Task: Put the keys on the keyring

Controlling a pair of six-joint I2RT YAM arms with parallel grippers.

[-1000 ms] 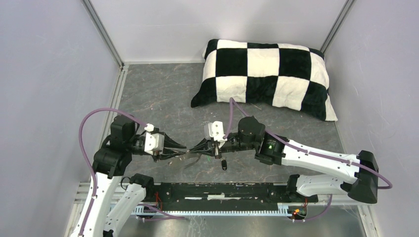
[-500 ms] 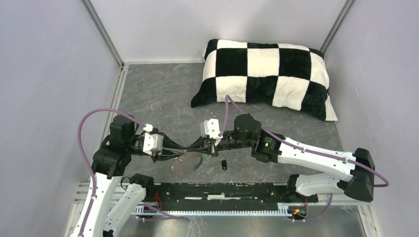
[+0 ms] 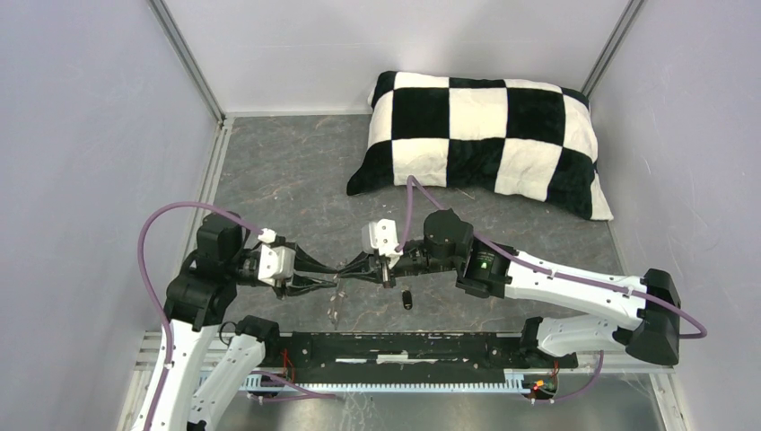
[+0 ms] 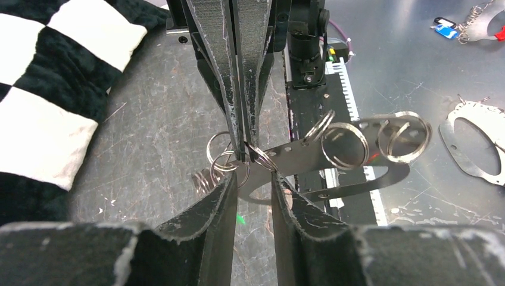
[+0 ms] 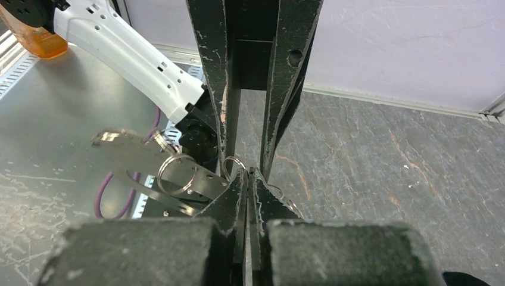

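Grey counter (image 3: 296, 171): L hand (image 4: 251, 182) part open at keyring (image 4: 286, 156) end, R hand (image 5: 247, 173) pinched shut by its split rings (image 4: 324, 143). One black-tag key (image 3: 406, 299) lies loose just right, unthreaded; task prob. early.

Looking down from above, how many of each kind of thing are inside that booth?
Robot arms: 2
Checked pillow: 1
Metal keyring: 1
Loose black-tagged key: 1
Total: 5
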